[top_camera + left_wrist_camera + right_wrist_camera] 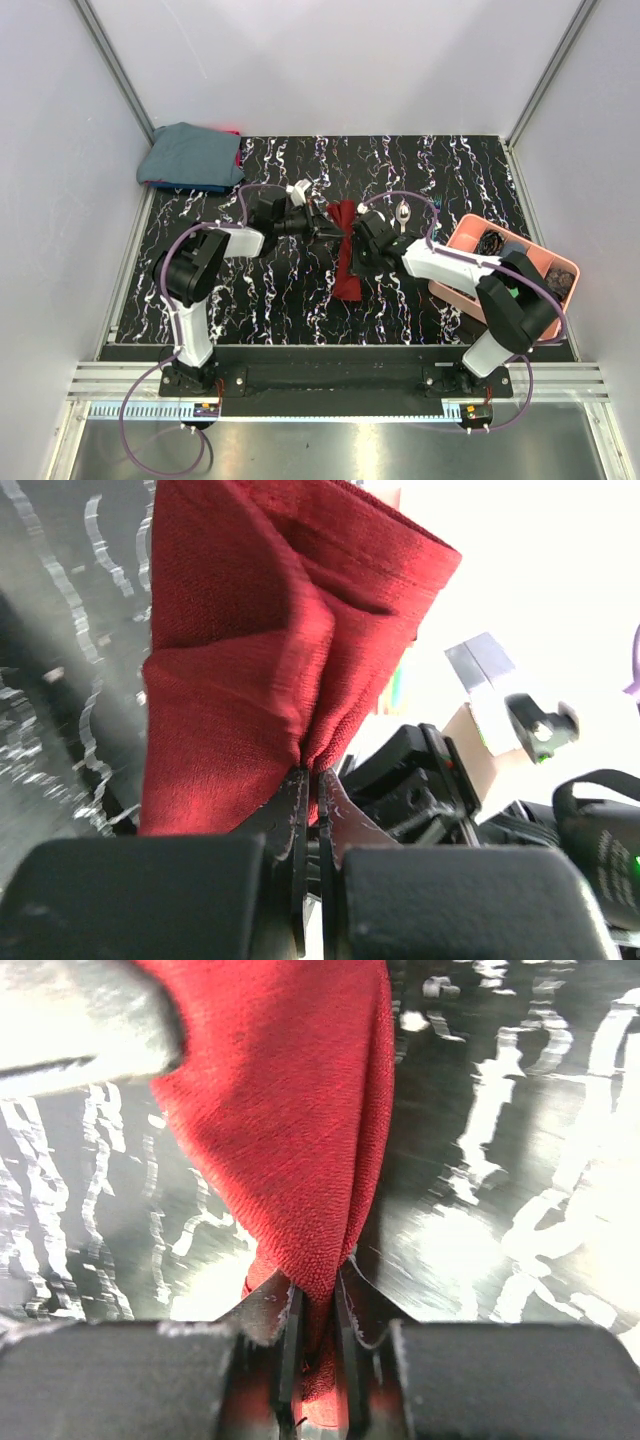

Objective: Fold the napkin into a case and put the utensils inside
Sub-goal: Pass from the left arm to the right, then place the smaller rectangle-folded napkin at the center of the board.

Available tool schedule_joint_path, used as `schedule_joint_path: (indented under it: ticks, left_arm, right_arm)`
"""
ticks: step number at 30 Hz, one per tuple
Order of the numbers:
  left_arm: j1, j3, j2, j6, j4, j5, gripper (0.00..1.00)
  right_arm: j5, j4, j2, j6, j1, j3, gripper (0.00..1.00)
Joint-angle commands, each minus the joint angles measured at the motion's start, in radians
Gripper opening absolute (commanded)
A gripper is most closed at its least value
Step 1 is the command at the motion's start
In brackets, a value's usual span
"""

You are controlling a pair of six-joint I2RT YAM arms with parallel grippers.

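- While the fold is in hand, the napkin (347, 278) lies as a narrow strip on the counter (270, 290)
- the left hand (312, 780) and right hand (318, 1295) each clamp its middle, from opposite sides
- next, the left should let go of the cloth, then the right
- the spoon (402, 213) lies just beyond

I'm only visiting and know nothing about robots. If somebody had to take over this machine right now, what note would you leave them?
Left gripper: shut on a fold of the napkin.
Right gripper: also shut on the napkin, opposite the left one.
Napkin: gathered into a narrow strip mid-table.
Spoon: on the table, between the napkin and the pink tray.
Done: folding has begun, but no finished case.
Left: finish the case, put the utensils inside.
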Motion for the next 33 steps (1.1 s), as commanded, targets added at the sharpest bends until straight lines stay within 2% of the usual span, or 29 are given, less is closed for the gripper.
schedule_joint_path:
  ticks: [1, 3, 5, 8, 10, 12, 15, 18, 20, 22, 27, 28, 33]
  left_arm:
    - [-0.028, 0.058, 0.029, -0.079, 0.147, -0.046, 0.00]
    - [-0.042, 0.080, 0.037, -0.082, 0.122, -0.069, 0.06]
    - [-0.048, 0.092, 0.037, -0.078, 0.092, -0.081, 0.25]
    - [-0.044, 0.098, -0.001, -0.021, -0.020, -0.129, 0.44]
    - [-0.034, 0.095, -0.034, 0.063, -0.161, -0.184, 0.48]
    - [-0.001, 0.063, -0.098, 0.114, -0.272, -0.262, 0.72]
    - [0.074, 0.002, -0.216, 0.212, -0.419, -0.340, 0.76]
    - [0.165, -0.009, -0.345, 0.314, -0.633, -0.435, 0.79]
    - [0.249, -0.020, -0.437, 0.341, -0.767, -0.474, 0.79]
    - [0.307, -0.035, -0.501, 0.353, -0.882, -0.537, 0.79]
    - [0.467, -0.035, -0.675, 0.401, -1.039, -0.662, 0.80]
    - [0.481, -0.031, -0.705, 0.408, -1.080, -0.682, 0.80]
    - [0.487, -0.034, -0.811, 0.461, -1.124, -0.788, 0.80]
  right_arm:
    - [0.145, -0.203, -0.079, -0.115, 0.006, 0.089, 0.09]
    - [0.176, -0.269, -0.083, -0.150, 0.004, 0.120, 0.09]
    - [0.199, -0.356, -0.057, -0.173, 0.005, 0.157, 0.08]
    - [0.224, -0.433, -0.004, -0.213, 0.006, 0.218, 0.08]
    - [0.227, -0.468, 0.047, -0.231, 0.006, 0.262, 0.07]
    - [0.245, -0.508, 0.081, -0.237, 0.015, 0.307, 0.07]
    - [0.283, -0.569, 0.151, -0.234, 0.047, 0.382, 0.07]
    - [0.337, -0.666, 0.246, -0.233, 0.090, 0.497, 0.07]
    - [0.394, -0.738, 0.324, -0.221, 0.116, 0.555, 0.07]
    - [0.419, -0.777, 0.390, -0.204, 0.157, 0.632, 0.11]
    - [0.417, -0.859, 0.528, -0.139, 0.220, 0.791, 0.17]
    - [0.419, -0.875, 0.552, -0.130, 0.246, 0.821, 0.22]
    - [0.454, -0.997, 0.700, -0.050, 0.321, 1.043, 0.26]
